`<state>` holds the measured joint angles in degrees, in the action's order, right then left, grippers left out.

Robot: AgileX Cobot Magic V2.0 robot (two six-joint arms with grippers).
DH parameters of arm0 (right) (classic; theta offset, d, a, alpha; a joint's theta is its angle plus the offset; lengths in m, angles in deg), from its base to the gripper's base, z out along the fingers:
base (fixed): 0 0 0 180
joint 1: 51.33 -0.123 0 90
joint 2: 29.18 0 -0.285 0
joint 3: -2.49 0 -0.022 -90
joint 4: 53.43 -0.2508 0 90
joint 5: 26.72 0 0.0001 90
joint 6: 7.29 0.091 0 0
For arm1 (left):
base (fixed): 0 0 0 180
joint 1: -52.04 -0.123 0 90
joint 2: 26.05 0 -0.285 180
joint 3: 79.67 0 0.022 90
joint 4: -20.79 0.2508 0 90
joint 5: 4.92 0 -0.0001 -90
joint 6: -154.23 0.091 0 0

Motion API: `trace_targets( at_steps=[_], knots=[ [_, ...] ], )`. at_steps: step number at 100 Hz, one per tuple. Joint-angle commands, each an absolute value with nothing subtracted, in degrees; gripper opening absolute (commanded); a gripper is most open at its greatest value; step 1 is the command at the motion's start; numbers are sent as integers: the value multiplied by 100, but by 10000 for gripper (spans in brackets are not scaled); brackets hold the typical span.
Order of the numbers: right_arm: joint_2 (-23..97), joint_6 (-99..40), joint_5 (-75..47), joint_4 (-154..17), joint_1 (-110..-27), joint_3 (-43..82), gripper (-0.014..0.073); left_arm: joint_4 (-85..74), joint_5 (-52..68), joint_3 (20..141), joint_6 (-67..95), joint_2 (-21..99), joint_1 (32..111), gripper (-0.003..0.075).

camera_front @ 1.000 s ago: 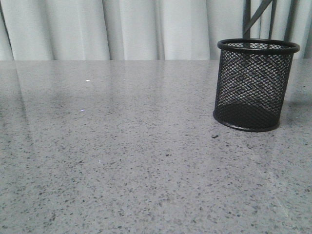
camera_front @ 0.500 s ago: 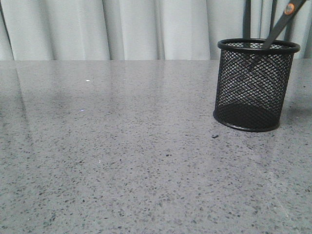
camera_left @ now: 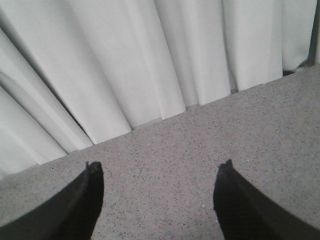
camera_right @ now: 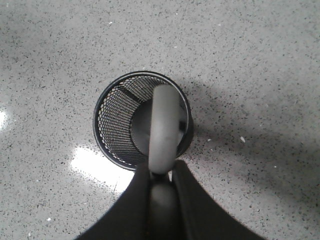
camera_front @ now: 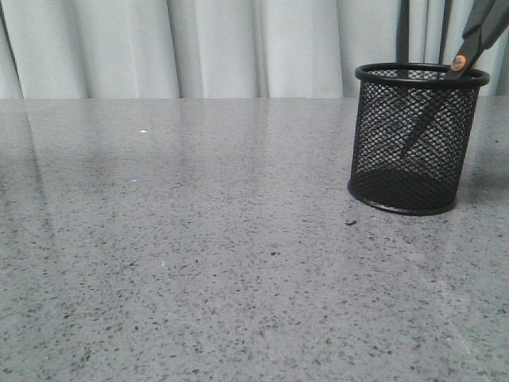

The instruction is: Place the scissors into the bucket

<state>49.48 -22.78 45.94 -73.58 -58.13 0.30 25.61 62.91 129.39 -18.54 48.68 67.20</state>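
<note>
The bucket [camera_front: 419,139] is seen standing upright on the speckled grey worktop [camera_front: 199,239], at the right side of the front view, with pale curtains [camera_front: 199,48] hanging behind. The scissors [camera_front: 457,64] are held slanted over it: the dark blades are lowered through the rim and can be made out through the mesh, pointing down and to the left, with the tip above the base, while the orange pivot spot sits level with the rim and the handles rise out of frame at the upper right. In the right wrist view, the scissors [camera_right: 162,125] are seen end-on above the open mouth of the bucket [camera_right: 117,117], and the jaws of the right gripper [camera_right: 161,175] are pressed against a grey handle, pinching it. In the left wrist view, the left gripper [camera_left: 157,192] is held above bare worktop near the curtains, its jaws spread wide with nothing between them.
</note>
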Motion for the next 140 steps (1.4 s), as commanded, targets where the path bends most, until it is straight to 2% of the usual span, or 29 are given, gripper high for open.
trace_targets(
  at_steps=[1,26,33,71,81,90,103,109,123,140],
  knots=[
    [4899,-2374,4629,-7515,-5805,-103,9,2528,5837,13094,-1913,4803,6696,438],
    [4992,-2374,4496,-7492,-5805,-103,281,2528,5831,13094,-1913,4803,6696,438],
    [4992,-2374,4481,-7359,-5805,-153,332,2528,5831,13094,-1913,4803,6696,438],
    [4728,-2374,4337,-6780,-5795,-1257,339,2528,5798,13094,-1903,4803,6696,438],
    [4587,-2374,3992,-7014,-5795,-1309,309,2528,5771,13094,-1903,4803,6696,427],
    [4458,-2374,3612,-7299,-5795,-1309,189,2528,5771,13082,-1903,4803,6696,346],
    [4202,-2374,2902,-7796,-5795,-1126,-78,2528,5771,12948,-1903,4803,6696,102],
    [4032,-2374,2419,-7998,-5795,-861,-65,2477,5730,12788,-1903,4791,6696,-23],
    [3546,-2402,1287,-8054,-5795,83,-66,2187,4947,12024,-1903,4432,6696,-20],
    [2699,-2916,26,-8054,-5795,1513,-70,1991,3005,10089,-1903,3407,6696,-20]
  ],
)
